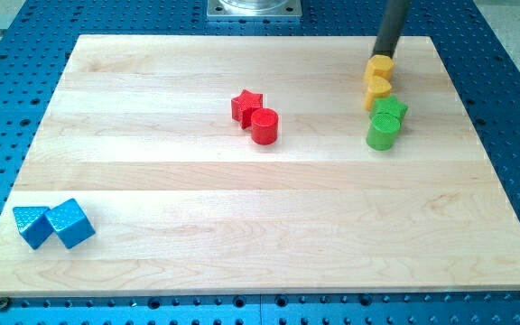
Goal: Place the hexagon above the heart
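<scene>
A yellow hexagon (380, 66) sits at the view's upper right of the wooden board (197, 190). A yellow heart (378, 91) lies just below it, touching it. My tip (384, 56) is at the hexagon's top edge, touching or nearly touching it; the dark rod rises from there out of the view's top.
A green star (390, 110) and a green cylinder (382, 134) lie right below the heart. A red star (246, 105) and a red cylinder (264, 125) sit near the board's middle. Two blue blocks (32, 225) (70, 223) lie at the lower left.
</scene>
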